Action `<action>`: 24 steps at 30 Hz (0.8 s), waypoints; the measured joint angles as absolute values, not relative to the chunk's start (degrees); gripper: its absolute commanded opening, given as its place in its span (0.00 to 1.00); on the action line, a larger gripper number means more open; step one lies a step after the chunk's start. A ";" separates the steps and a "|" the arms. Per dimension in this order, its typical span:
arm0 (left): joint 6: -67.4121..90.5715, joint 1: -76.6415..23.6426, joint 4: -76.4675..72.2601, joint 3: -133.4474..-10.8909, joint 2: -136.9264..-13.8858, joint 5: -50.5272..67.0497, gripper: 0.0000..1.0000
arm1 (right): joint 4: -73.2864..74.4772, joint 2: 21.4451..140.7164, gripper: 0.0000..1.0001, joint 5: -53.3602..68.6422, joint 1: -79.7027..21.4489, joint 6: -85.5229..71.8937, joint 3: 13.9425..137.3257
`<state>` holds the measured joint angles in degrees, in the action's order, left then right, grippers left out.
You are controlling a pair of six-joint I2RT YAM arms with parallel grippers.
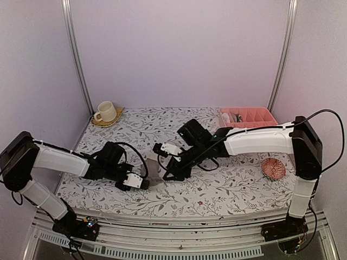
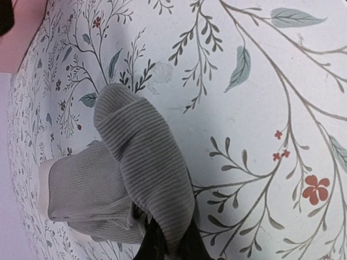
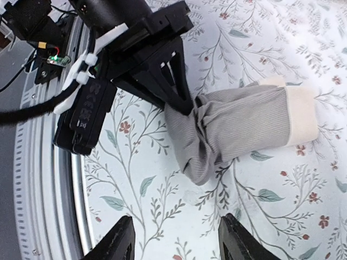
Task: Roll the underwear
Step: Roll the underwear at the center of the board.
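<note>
While the left hand (image 3: 183, 105) pinches one end, the underwear (image 3: 238, 127) stretches away, waistband (image 3: 301, 116) outermost; right hand (image 3: 176, 241) stands wide.

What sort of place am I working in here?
Probably a lab robot cell dressed as a home table: metal frame posts against plain walls, a floral tablecloth, and household props like the cup and the underwear.
</note>
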<state>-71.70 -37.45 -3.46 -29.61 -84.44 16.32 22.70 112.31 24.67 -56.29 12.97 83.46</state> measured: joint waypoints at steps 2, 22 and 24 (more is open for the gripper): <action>-71.05 -36.38 0.38 -32.18 -85.69 18.17 0.00 | 17.39 107.77 0.57 20.82 -56.40 14.72 76.20; -68.75 -26.81 36.91 -61.98 -107.61 36.29 0.00 | -17.80 116.55 0.59 -17.85 -71.96 47.35 62.78; -68.66 -26.24 39.59 -64.20 -109.73 37.69 0.00 | -18.85 119.52 0.58 -20.34 -72.01 50.09 65.32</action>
<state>-68.66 -26.24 39.59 -64.20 -109.73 37.69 -18.85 119.52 -20.34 -72.01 50.09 65.32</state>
